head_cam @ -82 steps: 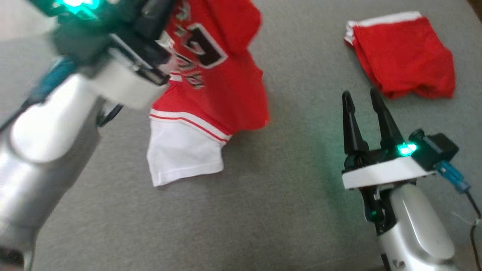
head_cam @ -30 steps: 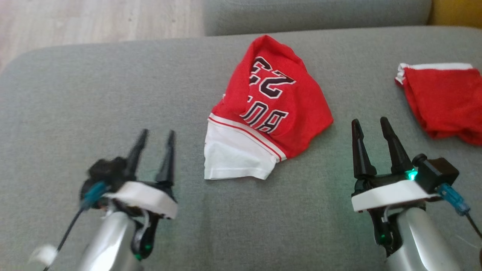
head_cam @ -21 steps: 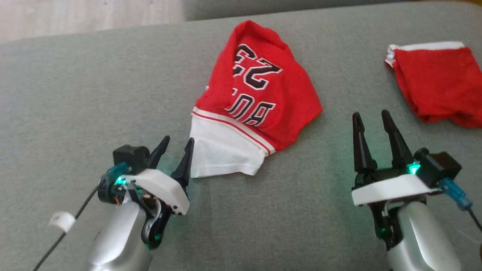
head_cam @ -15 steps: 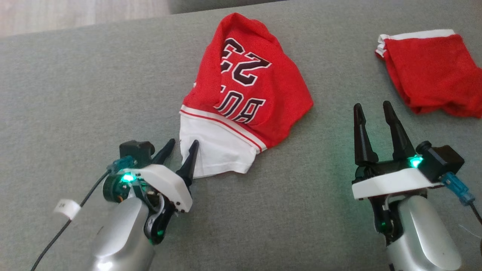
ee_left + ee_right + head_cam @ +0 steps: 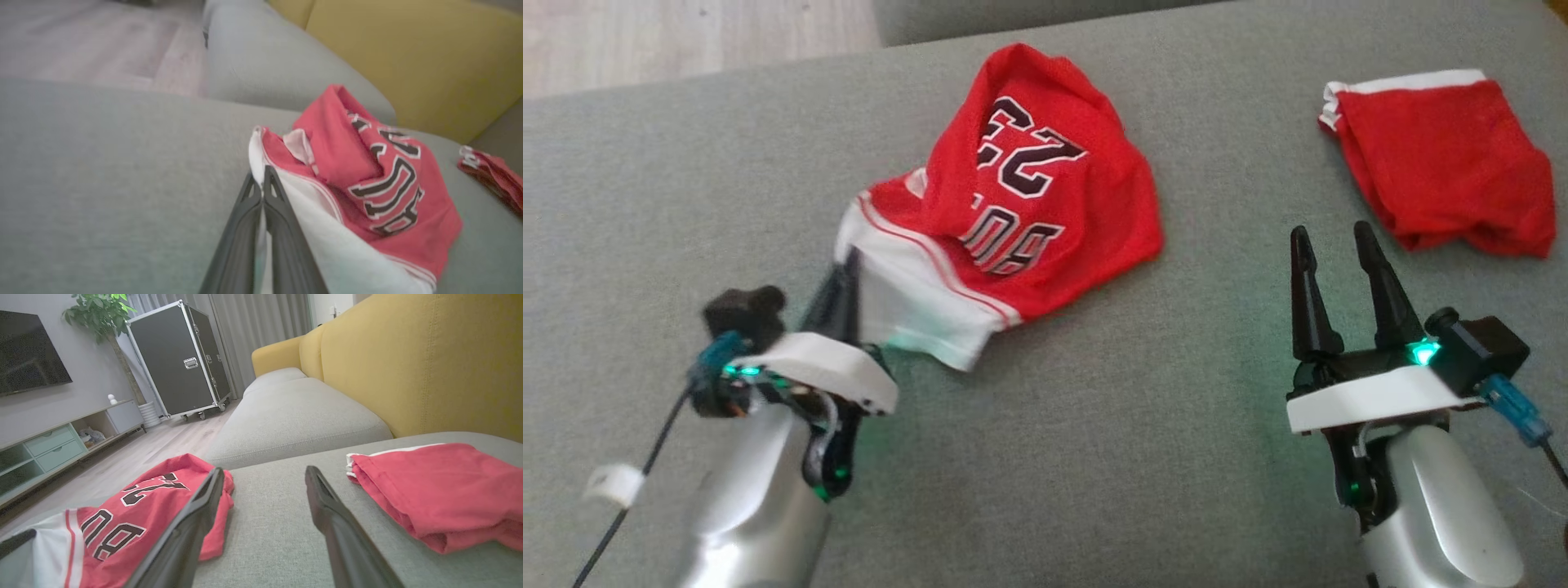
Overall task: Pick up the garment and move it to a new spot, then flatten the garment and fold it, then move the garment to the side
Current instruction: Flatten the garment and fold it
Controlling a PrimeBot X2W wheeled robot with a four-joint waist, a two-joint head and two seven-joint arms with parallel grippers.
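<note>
The head view looks steeply down on the grey seat (image 5: 1094, 457) from above and behind both arms. The left wrist view sits low, close behind the left claw (image 5: 258, 173), facing the jersey (image 5: 367, 163). The right wrist view skims the seat past the right claw (image 5: 263, 470) toward the yellow backrest (image 5: 429, 367). All three views share the jersey.

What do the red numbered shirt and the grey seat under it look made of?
Red jersey: soft matte fabric, likely a synthetic knit; it crumples and drapes. Grey seat cushion: matte woven upholstery cloth, showing a fine flecked grain.
</note>
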